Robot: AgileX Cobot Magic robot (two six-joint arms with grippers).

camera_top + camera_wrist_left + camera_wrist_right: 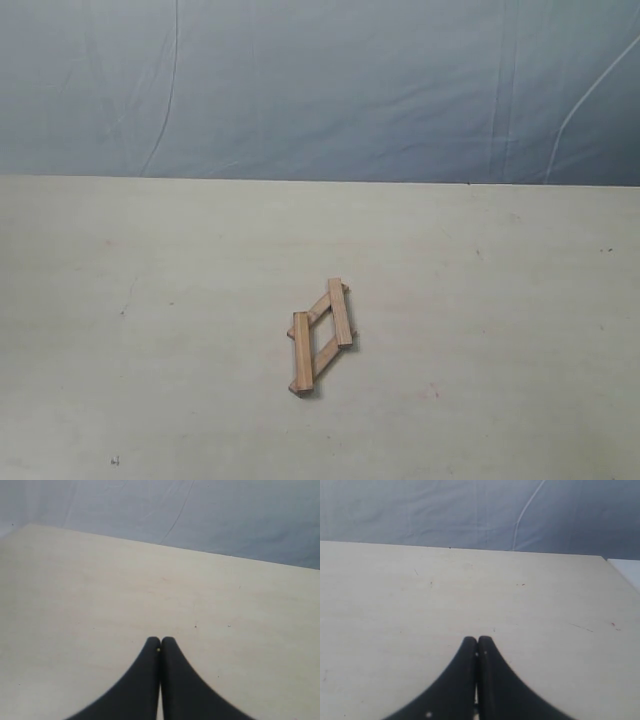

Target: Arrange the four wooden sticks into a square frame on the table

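Both jaws pinched tight and empty here: my left tool [160, 641] and right tool [477, 640] each hang over bare surface [150, 300], no wood in either wrist view. The sticks [320, 336] sit near the middle of the surface, and I count four, two laid across two, ends touching, in a squashed diamond rather than a square. I'd call this the squaring-up step: reach in and nudge the corners until they're true
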